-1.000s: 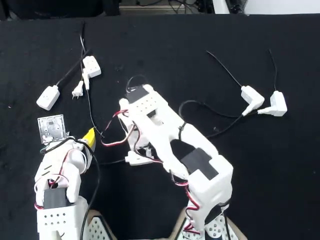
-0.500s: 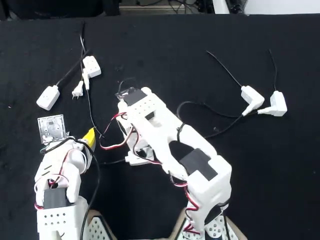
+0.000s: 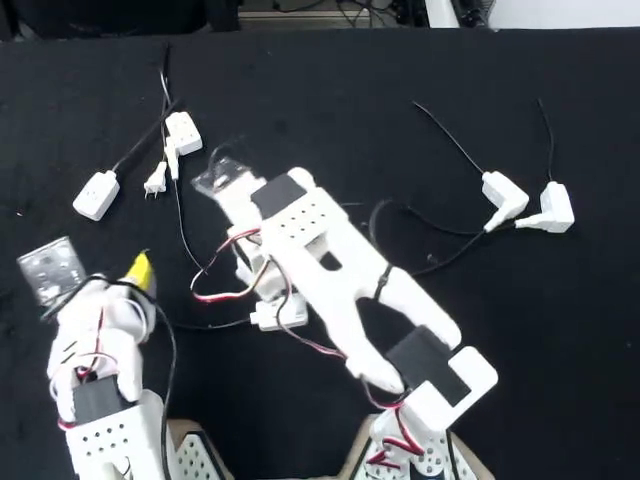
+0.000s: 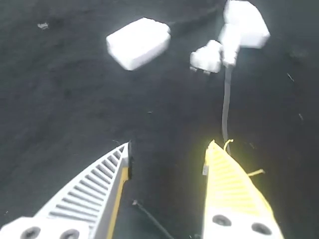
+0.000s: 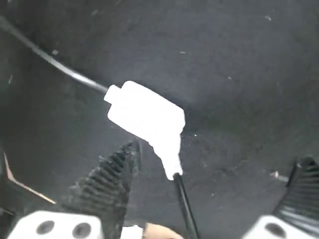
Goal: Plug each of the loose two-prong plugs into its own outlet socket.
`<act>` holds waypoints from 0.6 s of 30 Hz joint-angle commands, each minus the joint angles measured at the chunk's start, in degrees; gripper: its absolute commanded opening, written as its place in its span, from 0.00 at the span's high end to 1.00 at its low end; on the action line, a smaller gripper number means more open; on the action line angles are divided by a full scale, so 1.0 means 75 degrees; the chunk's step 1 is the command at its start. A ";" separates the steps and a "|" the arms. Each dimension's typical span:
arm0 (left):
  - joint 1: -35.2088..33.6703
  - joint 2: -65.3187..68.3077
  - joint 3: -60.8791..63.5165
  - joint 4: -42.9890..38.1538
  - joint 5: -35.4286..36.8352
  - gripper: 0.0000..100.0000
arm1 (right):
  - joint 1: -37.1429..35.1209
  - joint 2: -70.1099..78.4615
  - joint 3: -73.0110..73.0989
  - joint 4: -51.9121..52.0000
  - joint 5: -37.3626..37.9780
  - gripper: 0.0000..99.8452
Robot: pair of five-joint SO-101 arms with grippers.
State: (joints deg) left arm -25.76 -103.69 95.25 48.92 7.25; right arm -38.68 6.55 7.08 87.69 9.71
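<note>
High view, largest first — black desk (image 3: pixel 560 90) under everything. Next, right arm (image 3: pixel 340 270) slanted across the middle toward the far left. Right tool (image 5: pixel 218 154) with fingers apart, holding nothing, a white socket block (image 5: pixel 144 117) just ahead of it, cabled at both ends. Left arm (image 3: pixel 110 330) at the near left corner. Left tool (image 4: pixel 167 147) spread wide too, gripping nothing. Beyond it a second socket block (image 4: pixel 138 42) and — smallest — a loose two-prong plug (image 4: pixel 207 56), flat on the desk near that second block.
</note>
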 commanded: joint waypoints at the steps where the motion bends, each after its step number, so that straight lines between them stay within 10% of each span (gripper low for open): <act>1: -0.0463 -0.0082 -0.0592 -0.0035 0.0176 0.75 | -0.0516 -0.0287 -0.0064 0.0328 0.1407 0.57; 12: -0.0744 -0.0082 -0.0674 0.0000 0.0176 0.75 | -0.0410 -0.0217 0.0756 0.0434 0.6095 0.57; 18: -0.0733 -0.0082 -0.0674 -0.0012 0.0176 0.75 | -0.0457 -0.0217 0.2186 -0.1489 0.6330 0.57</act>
State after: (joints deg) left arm -30.95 -103.69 93.93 48.92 8.31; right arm -42.99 6.46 20.62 83.91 56.13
